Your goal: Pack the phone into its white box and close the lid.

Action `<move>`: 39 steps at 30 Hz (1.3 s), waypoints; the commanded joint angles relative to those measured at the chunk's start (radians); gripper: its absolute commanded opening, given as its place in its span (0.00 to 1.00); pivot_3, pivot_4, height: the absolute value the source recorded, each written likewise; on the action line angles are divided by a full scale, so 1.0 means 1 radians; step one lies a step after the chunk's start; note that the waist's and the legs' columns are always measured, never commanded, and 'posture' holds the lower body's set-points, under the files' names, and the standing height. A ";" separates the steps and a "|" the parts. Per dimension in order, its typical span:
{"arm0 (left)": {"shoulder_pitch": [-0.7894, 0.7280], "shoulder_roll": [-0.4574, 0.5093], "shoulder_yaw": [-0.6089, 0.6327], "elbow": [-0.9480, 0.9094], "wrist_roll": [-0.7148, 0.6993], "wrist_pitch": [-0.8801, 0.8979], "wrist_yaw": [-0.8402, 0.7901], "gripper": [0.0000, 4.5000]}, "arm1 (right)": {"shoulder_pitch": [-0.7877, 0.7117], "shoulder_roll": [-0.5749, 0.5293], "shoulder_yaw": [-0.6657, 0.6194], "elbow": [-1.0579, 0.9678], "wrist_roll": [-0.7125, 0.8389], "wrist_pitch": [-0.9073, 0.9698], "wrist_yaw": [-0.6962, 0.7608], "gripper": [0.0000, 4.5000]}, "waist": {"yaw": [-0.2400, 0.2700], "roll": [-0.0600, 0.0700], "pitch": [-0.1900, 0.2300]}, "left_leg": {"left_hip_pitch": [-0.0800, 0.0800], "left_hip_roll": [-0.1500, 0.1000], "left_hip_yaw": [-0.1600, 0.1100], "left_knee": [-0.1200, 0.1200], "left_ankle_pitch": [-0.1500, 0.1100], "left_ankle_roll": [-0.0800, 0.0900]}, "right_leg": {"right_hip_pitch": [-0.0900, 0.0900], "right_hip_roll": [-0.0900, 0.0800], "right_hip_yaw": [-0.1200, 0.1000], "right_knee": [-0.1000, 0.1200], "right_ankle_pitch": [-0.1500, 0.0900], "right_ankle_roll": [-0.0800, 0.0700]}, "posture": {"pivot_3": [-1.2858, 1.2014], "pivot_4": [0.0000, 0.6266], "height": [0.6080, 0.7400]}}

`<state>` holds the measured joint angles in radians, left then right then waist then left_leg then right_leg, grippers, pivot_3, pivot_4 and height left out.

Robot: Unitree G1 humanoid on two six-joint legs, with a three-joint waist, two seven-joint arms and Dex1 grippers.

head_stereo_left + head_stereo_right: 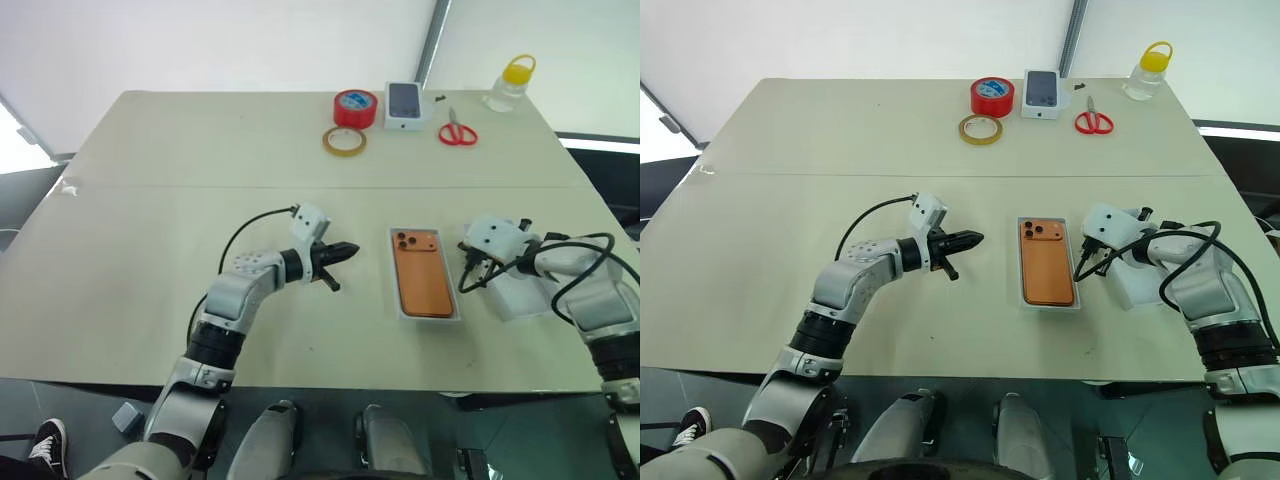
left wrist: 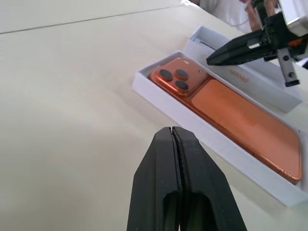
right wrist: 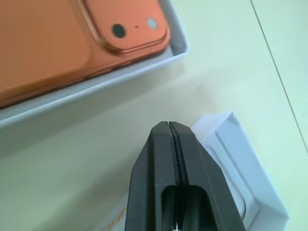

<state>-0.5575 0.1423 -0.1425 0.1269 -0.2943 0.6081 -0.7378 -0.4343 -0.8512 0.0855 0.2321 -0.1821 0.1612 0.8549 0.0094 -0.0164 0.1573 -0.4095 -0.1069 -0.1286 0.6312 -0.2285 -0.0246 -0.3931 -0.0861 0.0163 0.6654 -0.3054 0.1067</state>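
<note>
Phone point(image 1: 424, 272) already lying lens-side up in white box point(image 1: 456, 316), lower centre-right of frame on table point(image 1: 200, 160). Lid point(image 1: 525, 297) not yet on: lies open-side up just right of box. Left gripper point(image 1: 345, 250) jaws pressed together, empty, left of box. Right gripper point(image 1: 1080, 275) jaws together, empty, between box and lid. Left: fit lid.

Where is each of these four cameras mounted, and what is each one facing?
Left and right eye views: on the head, looking down over both arms at the beige table.
Left wrist view: behind the shut left gripper, facing the orange rectangular phone in its shallow white cardboard box.
Right wrist view: behind the shut right gripper, over the white lid beside the box.
Shared: all four show phone and box.
</note>
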 commanded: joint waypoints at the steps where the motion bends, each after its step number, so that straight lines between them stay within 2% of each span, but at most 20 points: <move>1: -0.004 0.022 0.023 -0.072 -0.026 0.000 -0.002 0.01 | -0.035 -0.011 0.015 0.031 -0.031 -0.026 -0.024 0.00 | 0.001 0.000 0.000 | 0.000 0.000 0.000 0.000 0.000 0.000 | 0.000 0.000 0.000 0.000 0.000 0.000 | 0.52 0.24 1.00; 9: 0.031 0.141 0.079 -0.144 -0.083 0.009 -0.052 0.01 | -0.041 -0.058 -0.016 0.036 -0.020 0.018 -0.017 0.00 | -0.001 0.000 0.000 | 0.000 0.000 0.000 0.000 0.000 0.000 | 0.000 0.000 0.000 0.000 0.000 0.000 | 0.52 0.24 1.00; 11: 0.038 0.162 0.094 -0.153 -0.110 0.013 -0.073 0.01 | -0.045 -0.035 -0.052 0.010 0.039 0.103 -0.006 0.00 | -0.002 0.000 0.000 | 0.000 0.000 0.000 0.000 0.000 0.000 | 0.000 0.000 0.000 0.000 0.000 0.000 | 0.52 0.24 1.00; 14: 0.051 0.194 0.109 -0.163 -0.141 0.004 -0.114 0.19 | -0.046 0.011 -0.118 -0.058 0.167 0.252 0.044 0.00 | -0.005 0.000 0.000 | 0.000 0.001 0.000 0.000 0.000 0.000 | 0.000 0.000 0.000 0.000 0.000 0.000 | 0.52 0.24 1.00; 15: 0.055 0.205 0.112 -0.165 -0.144 -0.004 -0.121 0.30 | -0.056 0.033 -0.147 -0.077 0.204 0.299 0.034 0.06 | -0.007 0.000 0.000 | 0.000 0.001 0.000 0.000 0.000 0.000 | 0.000 0.000 0.000 0.000 0.000 0.000 | 0.52 0.24 1.00; 18: 0.060 0.237 0.129 -0.167 -0.150 -0.022 -0.131 0.65 | -0.081 0.069 -0.199 -0.125 0.274 0.384 0.005 0.30 | -0.009 0.001 0.000 | 0.000 0.001 0.000 0.000 0.000 0.000 | 0.000 0.000 0.000 0.000 0.000 0.000 | 0.52 0.24 1.00; 20: 0.054 0.256 0.149 -0.163 -0.163 -0.028 -0.138 0.88 | -0.126 0.111 -0.260 -0.126 0.333 0.446 -0.047 0.55 | -0.011 0.001 0.000 | 0.000 0.001 0.000 0.000 0.000 0.000 | 0.000 0.000 0.000 0.000 0.000 0.000 | 0.52 0.24 1.00; 23: 0.042 0.270 0.173 -0.155 -0.181 -0.021 -0.142 0.89 | -0.198 0.185 -0.349 -0.131 0.439 0.574 -0.117 0.88 | -0.019 0.001 0.000 | 0.000 0.001 0.000 -0.001 0.000 0.000 | 0.000 0.000 0.000 0.000 0.000 0.000 | 0.52 0.24 1.00; 25: 0.037 0.273 0.180 -0.155 -0.186 -0.023 -0.138 0.89 | -0.251 0.233 -0.421 -0.118 0.517 0.665 -0.171 0.88 | -0.022 0.001 0.000 | 0.000 0.001 -0.001 -0.001 0.000 0.000 | 0.000 0.000 0.000 0.000 0.000 0.000 | 0.52 0.24 1.00; 27: 0.036 0.268 0.176 -0.157 -0.159 -0.061 -0.112 0.89 | -0.286 0.271 -0.452 -0.108 0.532 0.652 -0.234 0.88 | -0.022 0.001 0.000 | 0.000 0.001 -0.001 -0.001 0.000 0.000 | 0.000 0.000 0.000 0.000 0.000 0.000 | 0.52 0.24 1.00; 34: 0.038 0.266 0.169 -0.165 -0.163 -0.079 -0.104 0.89 | -0.308 0.305 -0.406 -0.099 0.469 0.522 -0.390 0.88 | -0.022 0.001 0.000 | 0.000 0.000 0.000 -0.001 0.000 0.001 | -0.001 0.000 0.000 0.000 0.000 0.000 | 0.52 0.24 1.00; 38: 0.028 0.258 0.173 -0.162 -0.175 -0.066 -0.099 0.89 | -0.288 0.296 -0.360 -0.089 0.486 0.536 -0.348 0.88 | -0.026 0.001 0.000 | 0.000 0.000 0.000 -0.001 0.000 0.001 | -0.001 0.000 0.001 0.001 0.000 0.000 | 0.52 0.24 1.00; 39: 0.029 0.257 0.173 -0.165 -0.177 -0.065 -0.099 0.89 | -0.277 0.307 -0.383 -0.101 0.514 0.523 -0.338 0.88 | -0.027 0.001 0.000 | 0.000 0.000 0.000 -0.001 0.000 0.001 | -0.002 0.000 0.001 0.002 0.000 0.000 | 0.52 0.24 1.00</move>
<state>-0.5104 0.3988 0.0167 -0.0043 -0.4505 0.5548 -0.8403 -0.7096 -0.5399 -0.2881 0.1637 0.3033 0.7112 0.4958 -0.0177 -0.0153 0.1576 -0.4098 -0.1063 -0.1286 0.6303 -0.2289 -0.0236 -0.3948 -0.0860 0.0170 0.6670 -0.3052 0.1063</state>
